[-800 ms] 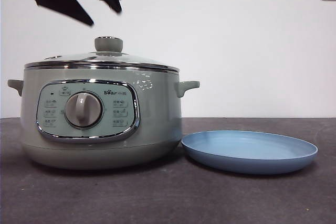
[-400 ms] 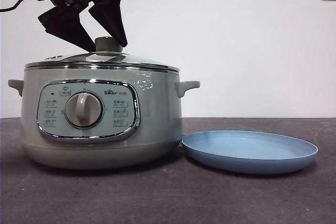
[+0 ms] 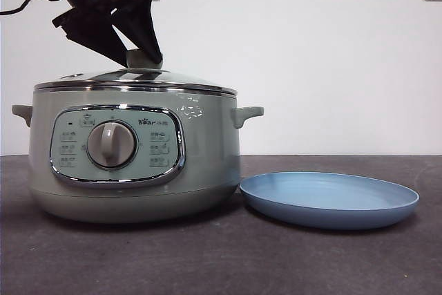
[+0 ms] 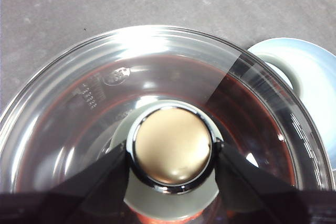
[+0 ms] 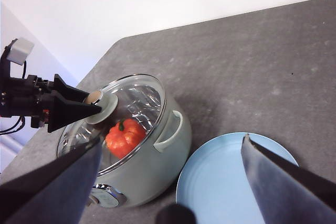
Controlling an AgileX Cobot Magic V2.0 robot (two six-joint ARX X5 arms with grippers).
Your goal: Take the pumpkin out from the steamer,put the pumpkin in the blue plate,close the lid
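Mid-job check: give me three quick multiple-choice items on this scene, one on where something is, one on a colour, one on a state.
1. Where is the pumpkin?
A. On the blue plate
B. Inside the steamer under the lid
C. On the table

2. What colour is the plate?
A. Light blue
B. White
C. Red

3. How does the lid sit?
A. Lifted clear
B. Lying on the table
C. On the steamer, left gripper at its knob

Answers: 1 B, the right wrist view shows it through the glass. 2 A, seen in front view. 3 C, the jaws flank the knob while the rim rests on the pot.
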